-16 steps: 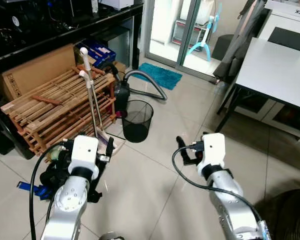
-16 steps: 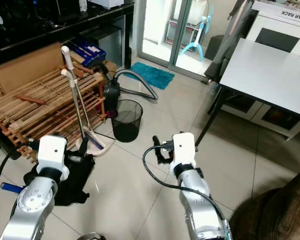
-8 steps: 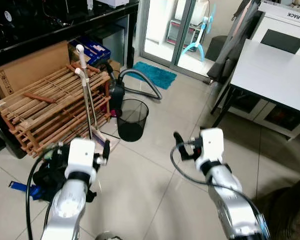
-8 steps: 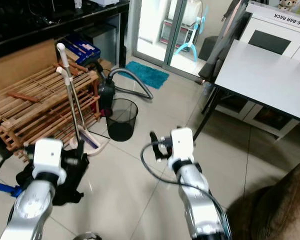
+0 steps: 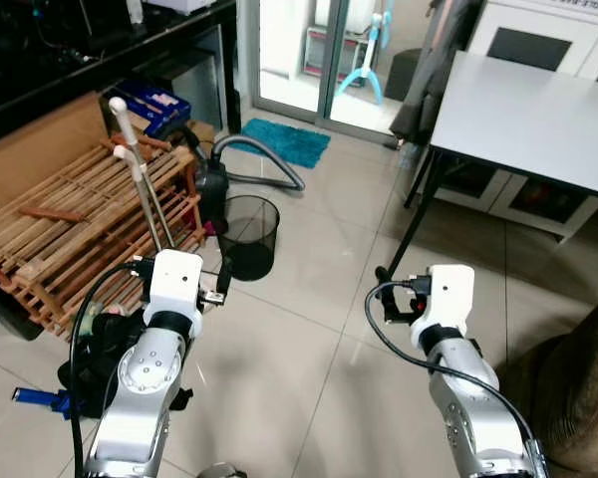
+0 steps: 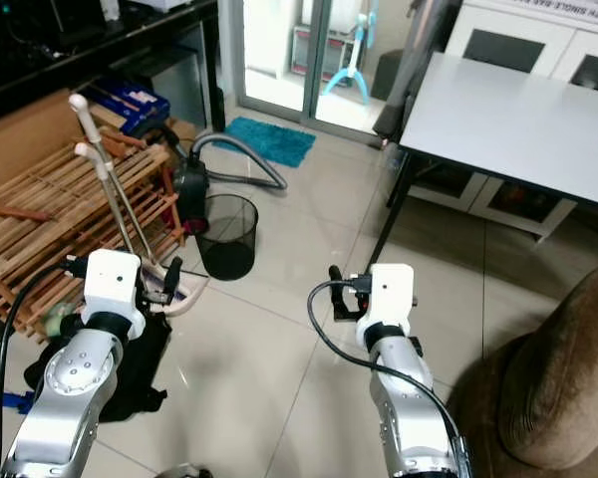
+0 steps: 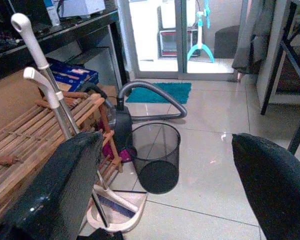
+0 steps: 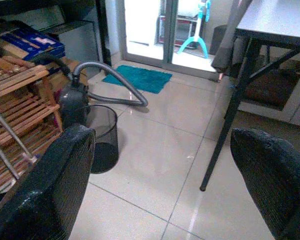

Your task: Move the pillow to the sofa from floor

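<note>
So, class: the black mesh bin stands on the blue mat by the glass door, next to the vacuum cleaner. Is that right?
Not quite. The bin stands on bare floor tiles beside the vacuum cleaner; the blue mat lies apart, nearer the door. The left eye view shows it.

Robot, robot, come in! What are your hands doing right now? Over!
Left gripper open, holding nothing. Right gripper open, holding nothing. Brown sofa at right; no pillow spotted yet. Black mesh bin and white table ahead.
</note>
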`<state>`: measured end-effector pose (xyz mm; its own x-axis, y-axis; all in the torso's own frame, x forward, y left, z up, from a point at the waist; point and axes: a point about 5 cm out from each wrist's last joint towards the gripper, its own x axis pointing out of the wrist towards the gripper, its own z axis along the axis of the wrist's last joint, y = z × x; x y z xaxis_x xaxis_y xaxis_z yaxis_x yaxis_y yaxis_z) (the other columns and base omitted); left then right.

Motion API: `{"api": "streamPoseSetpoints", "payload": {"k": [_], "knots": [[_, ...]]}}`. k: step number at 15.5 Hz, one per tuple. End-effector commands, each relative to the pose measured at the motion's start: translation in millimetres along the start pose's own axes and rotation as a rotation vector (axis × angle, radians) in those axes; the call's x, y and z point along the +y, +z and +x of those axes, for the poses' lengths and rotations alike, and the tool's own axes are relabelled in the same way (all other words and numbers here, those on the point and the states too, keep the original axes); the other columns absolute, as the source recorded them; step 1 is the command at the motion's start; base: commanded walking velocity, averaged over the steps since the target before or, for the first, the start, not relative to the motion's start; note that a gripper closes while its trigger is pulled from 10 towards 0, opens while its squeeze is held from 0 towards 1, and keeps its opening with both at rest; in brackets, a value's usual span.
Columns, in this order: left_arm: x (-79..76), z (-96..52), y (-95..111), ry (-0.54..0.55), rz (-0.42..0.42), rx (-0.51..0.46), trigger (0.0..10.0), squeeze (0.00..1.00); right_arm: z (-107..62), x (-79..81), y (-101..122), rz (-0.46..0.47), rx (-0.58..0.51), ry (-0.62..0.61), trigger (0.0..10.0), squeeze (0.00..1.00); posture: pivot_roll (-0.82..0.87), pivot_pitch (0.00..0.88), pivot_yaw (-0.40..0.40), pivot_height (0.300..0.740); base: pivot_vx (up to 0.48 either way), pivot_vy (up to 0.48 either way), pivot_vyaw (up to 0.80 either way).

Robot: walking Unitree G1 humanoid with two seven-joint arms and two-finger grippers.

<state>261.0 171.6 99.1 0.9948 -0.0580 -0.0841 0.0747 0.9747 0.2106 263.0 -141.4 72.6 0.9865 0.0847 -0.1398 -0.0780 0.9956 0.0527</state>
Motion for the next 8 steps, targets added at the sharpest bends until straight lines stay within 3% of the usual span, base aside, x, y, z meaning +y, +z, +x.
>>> {"api": "streamPoseSetpoints", "payload": {"k": [1, 2, 5, 7, 8], "knots": [[-2.5, 2.8, 3.3, -0.022, 0.01, -0.009, 10.0, 0.0, 0.9, -1.1, 6.6, 0.009, -0.018, -0.01, 10.0, 0.0, 0.02, 0.0, -0.016, 0.74, 0.0, 0.0, 0.0], [-3.3, 2.9, 3.7, -0.022, 0.008, -0.011, 10.0, 0.0, 1.2, -1.5, 7.3, 0.008, -0.02, -0.01, 10.0, 0.0, 0.03, 0.0, -0.017, 0.74, 0.0, 0.0, 0.0], [-2.9, 2.1, 2.7, -0.013, 0.008, -0.01, 10.0, 0.0, 1.0, -2.2, 7.3, 0.007, -0.016, -0.013, 10.0, 0.0, 0.02, 0.0, -0.02, 0.74, 0.0, 0.0, -0.8], [-3.8, 3.2, 4.0, -0.02, 0.006, -0.013, 10.0, 0.0, 0.8, -3.9, 10.0, 0.002, -0.022, -0.021, 10.0, 0.0, 0.01, 0.0, -0.014, 0.74, 0.0, 0.0, 0.0], [-3.9, 4.3, 4.9, -0.019, 0.006, -0.012, 10.0, 0.0, 0.9, -4.7, 11.6, -0.001, -0.025, -0.023, 10.0, 0.0, 0.01, 0.0, -0.012, 0.74, 0.0, 0.0, -0.8]]}}
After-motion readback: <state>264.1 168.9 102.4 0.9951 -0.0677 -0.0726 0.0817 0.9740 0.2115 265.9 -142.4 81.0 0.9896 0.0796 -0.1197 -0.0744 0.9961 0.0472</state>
